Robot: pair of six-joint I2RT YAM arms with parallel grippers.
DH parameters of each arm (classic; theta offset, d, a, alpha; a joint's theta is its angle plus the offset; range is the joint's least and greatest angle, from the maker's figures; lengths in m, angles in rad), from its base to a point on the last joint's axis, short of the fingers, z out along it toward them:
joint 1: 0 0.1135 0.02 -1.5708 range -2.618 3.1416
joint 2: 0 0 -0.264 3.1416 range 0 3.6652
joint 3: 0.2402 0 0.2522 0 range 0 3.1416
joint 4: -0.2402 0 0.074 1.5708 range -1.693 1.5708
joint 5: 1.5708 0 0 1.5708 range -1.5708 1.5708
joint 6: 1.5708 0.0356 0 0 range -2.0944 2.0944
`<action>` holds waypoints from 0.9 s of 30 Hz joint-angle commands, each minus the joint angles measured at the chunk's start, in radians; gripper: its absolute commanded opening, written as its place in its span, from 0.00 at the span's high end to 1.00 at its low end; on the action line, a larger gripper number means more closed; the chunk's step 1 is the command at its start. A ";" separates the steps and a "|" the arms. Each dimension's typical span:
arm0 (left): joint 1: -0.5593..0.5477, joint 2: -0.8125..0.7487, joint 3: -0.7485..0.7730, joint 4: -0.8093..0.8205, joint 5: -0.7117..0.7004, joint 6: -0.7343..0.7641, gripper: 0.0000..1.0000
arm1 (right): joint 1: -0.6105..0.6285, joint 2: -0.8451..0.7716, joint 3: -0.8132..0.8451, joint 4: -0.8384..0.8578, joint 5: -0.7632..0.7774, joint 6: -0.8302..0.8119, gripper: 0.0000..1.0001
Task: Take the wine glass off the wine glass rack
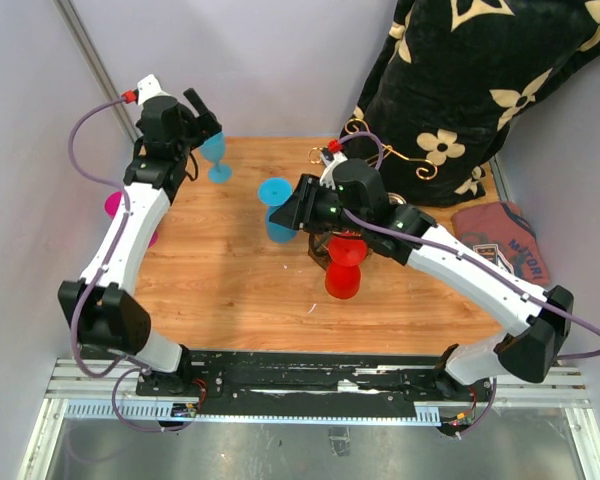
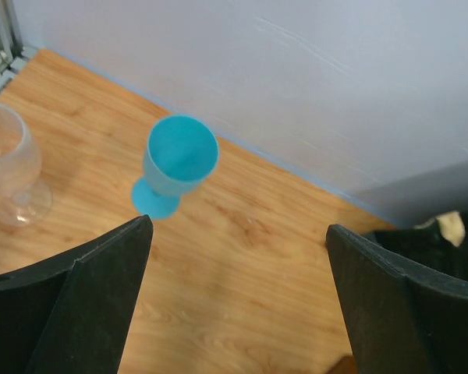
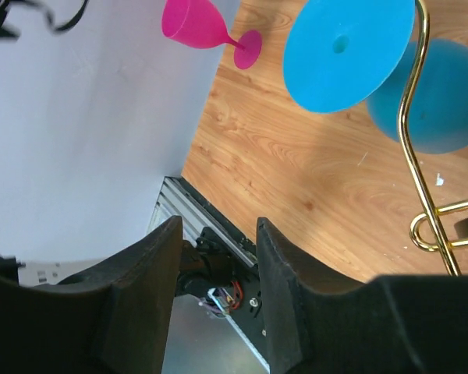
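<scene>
Right gripper [image 3: 218, 234] half-open, nothing between the fingers, close to the blue glass [image 3: 347, 51]. It hangs on the rack [image 3: 412, 136] wire: foot up, bowl down, axis near vertical. Left gripper [image 2: 238, 234] wide open, empty, back-left.

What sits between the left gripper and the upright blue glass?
Left wrist view: only bare tabletop between left gripper and blue glass; the clear glass stands off to the side.
</scene>
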 commanded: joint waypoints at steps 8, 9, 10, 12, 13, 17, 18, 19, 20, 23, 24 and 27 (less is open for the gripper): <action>0.001 -0.247 -0.067 -0.196 0.060 -0.075 0.00 | -0.012 0.099 0.017 0.048 0.075 0.180 0.52; 0.000 -0.253 -0.058 -0.206 0.059 -0.072 0.00 | -0.012 0.106 0.014 0.051 0.085 0.184 0.52; 0.000 -0.258 -0.052 -0.215 0.062 -0.072 0.00 | -0.012 0.114 0.015 0.052 0.095 0.186 0.52; 0.000 -0.267 -0.046 -0.223 0.081 -0.073 0.00 | -0.016 0.134 0.021 0.054 0.104 0.194 0.52; 0.000 -0.272 -0.046 -0.227 0.088 -0.077 0.00 | -0.018 0.143 0.024 0.057 0.108 0.197 0.52; 0.000 -0.294 -0.066 -0.229 0.109 -0.076 0.00 | -0.025 0.158 0.017 0.081 0.157 0.204 0.54; 0.001 -0.299 -0.070 -0.228 0.111 -0.074 0.00 | -0.029 0.157 0.011 0.088 0.168 0.208 0.55; 0.000 -0.304 -0.072 -0.228 0.111 -0.070 0.00 | -0.034 0.158 0.005 0.095 0.170 0.212 0.56; 0.001 -0.309 -0.074 -0.226 0.111 -0.067 0.00 | -0.040 0.158 -0.001 0.105 0.169 0.216 0.57; 0.000 -0.320 -0.076 -0.219 0.112 -0.059 0.00 | -0.055 0.157 -0.012 0.124 0.172 0.230 0.58; 0.000 -0.322 -0.076 -0.217 0.116 -0.058 0.00 | -0.060 0.156 -0.017 0.133 0.172 0.235 0.58; 0.000 -0.326 -0.078 -0.214 0.129 -0.055 0.00 | -0.072 0.156 -0.023 0.143 0.175 0.242 0.59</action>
